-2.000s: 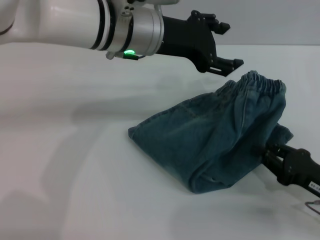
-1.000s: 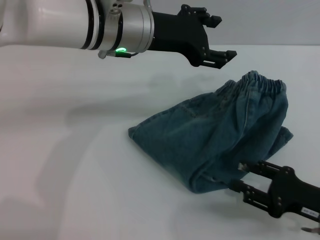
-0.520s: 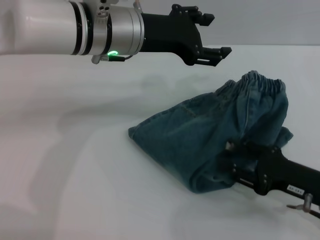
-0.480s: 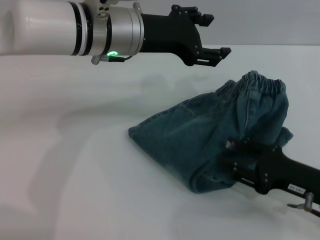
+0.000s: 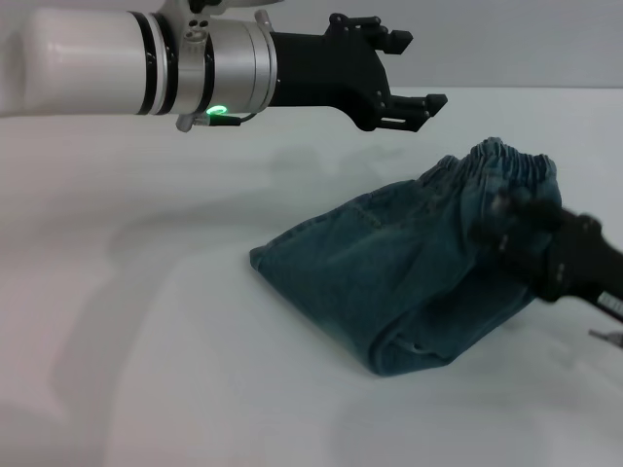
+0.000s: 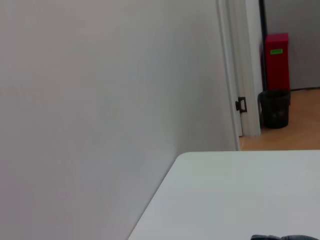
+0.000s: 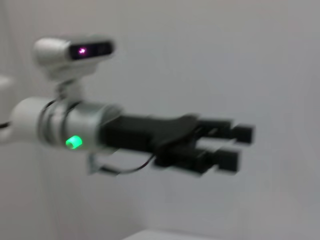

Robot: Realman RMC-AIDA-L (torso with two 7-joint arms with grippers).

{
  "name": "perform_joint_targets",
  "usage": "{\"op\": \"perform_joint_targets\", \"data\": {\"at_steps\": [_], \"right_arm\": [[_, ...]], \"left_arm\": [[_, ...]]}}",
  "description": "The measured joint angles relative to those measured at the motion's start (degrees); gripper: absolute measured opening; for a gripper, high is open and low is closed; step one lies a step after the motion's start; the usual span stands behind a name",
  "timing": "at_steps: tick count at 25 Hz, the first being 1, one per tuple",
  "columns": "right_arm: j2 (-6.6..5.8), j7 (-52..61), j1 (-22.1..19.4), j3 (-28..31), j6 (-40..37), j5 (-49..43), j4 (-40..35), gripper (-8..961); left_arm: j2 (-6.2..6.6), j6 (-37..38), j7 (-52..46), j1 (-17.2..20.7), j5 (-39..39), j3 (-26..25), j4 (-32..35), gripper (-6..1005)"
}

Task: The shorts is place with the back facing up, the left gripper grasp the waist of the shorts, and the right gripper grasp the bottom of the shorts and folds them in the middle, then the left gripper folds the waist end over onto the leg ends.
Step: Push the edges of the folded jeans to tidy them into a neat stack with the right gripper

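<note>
Head view takes in the white bench (image 5: 146,321), and on it, toward the robot's right, the shorts (image 5: 409,277) lie in a folded heap of blue-green denim. Their ruffled elastic waist (image 5: 506,165) stands raised along the far right edge of the heap, and a rounded fold (image 5: 409,355) faces the robot at the near edge; the leg hems cannot be made out from here. The left arm (image 5: 107,76), a thick silver-white cylinder with black rings and a green light (image 5: 216,112), reaches across above the bench and beyond the shorts. The left gripper (image 5: 414,83) hangs in the air, above and to the left of the waist, touching nothing, its jaws spread and empty. The right gripper (image 5: 531,238) shows as a blurred black shape in front of the right side of the shorts, just below the waist; whether its jaws are spread or clenched, I cannot tell, nor whether it touches the cloth. Judging by how the denim lies, the shorts are still bunched and spreading them out is next. To do that well, the right gripper should take hold of the waist, lift only enough to clear the heap, and draw the cloth out flat.
</note>
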Motion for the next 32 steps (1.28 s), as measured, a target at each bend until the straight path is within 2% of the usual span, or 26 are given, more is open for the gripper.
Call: {"op": "perform_joint_targets", "data": {"at_steps": [6, 16, 20, 32], "right_arm": [[-0.02, -0.12, 1.04, 0.45, 4.97, 3.71, -0.36, 567], [0.19, -0.23, 5.37, 0.11, 16.47, 4.34, 1.48, 567], [0.19, -1.04, 4.72, -0.15, 17.10, 4.18, 2.05, 567], [0.12, -3.21, -1.13, -0.62, 17.25, 4.00, 3.26, 567]], "left_arm": [[0.13, 0.10, 0.32, 1.25, -2.38, -0.01, 0.21, 797], [0.17, 0.08, 0.55, 2.24, -3.55, 0.04, 0.71, 797], [0.19, -0.01, 0.56, 2.23, -3.56, -0.04, 0.44, 797], [0.26, -1.16, 0.64, 1.15, -3.31, -0.01, -0.31, 797]]}}
